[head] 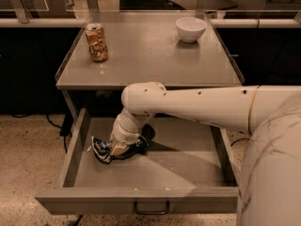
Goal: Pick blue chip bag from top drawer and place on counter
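Observation:
The top drawer (155,171) is pulled open below the counter (150,55). The blue chip bag (102,149) lies crumpled on the drawer floor at the left. My white arm reaches in from the right and bends down into the drawer. My gripper (120,148) is pressed down onto the middle of the bag, which sticks out on both sides of it. The gripper covers the bag's centre.
A tan patterned drink can (96,42) stands on the counter at the back left. A white bowl (190,28) sits at the back right. The drawer front has a small dark bar handle (151,207). My arm's bulk fills the right side of the view.

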You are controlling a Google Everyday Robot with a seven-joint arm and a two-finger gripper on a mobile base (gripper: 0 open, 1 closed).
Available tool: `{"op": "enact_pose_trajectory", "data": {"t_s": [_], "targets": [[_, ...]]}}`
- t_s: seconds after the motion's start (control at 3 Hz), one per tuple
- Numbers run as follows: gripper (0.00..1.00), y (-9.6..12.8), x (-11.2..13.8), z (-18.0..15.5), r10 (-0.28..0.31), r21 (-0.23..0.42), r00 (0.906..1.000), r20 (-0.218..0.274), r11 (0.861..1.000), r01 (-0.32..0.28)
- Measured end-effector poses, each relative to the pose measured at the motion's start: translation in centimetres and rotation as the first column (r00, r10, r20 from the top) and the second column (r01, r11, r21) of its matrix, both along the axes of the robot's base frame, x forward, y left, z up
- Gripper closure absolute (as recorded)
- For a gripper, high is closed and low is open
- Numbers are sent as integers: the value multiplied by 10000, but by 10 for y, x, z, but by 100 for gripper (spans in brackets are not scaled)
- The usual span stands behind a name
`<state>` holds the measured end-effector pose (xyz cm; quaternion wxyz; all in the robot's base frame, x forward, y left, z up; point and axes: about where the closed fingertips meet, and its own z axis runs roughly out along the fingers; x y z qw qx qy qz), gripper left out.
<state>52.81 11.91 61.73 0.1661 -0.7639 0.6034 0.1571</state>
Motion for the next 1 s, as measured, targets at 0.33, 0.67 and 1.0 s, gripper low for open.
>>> {"op": "enact_pose_trajectory", "data": {"t_s": [0.33, 0.67, 1.0], "targets": [[100, -5, 1, 17, -32, 97, 9995, 303, 9999, 29], [100, -16, 5, 60, -42, 90, 9955, 947, 10000, 33], [100, -22, 11, 114, 157, 29, 9848, 1728, 9999, -164]]}}
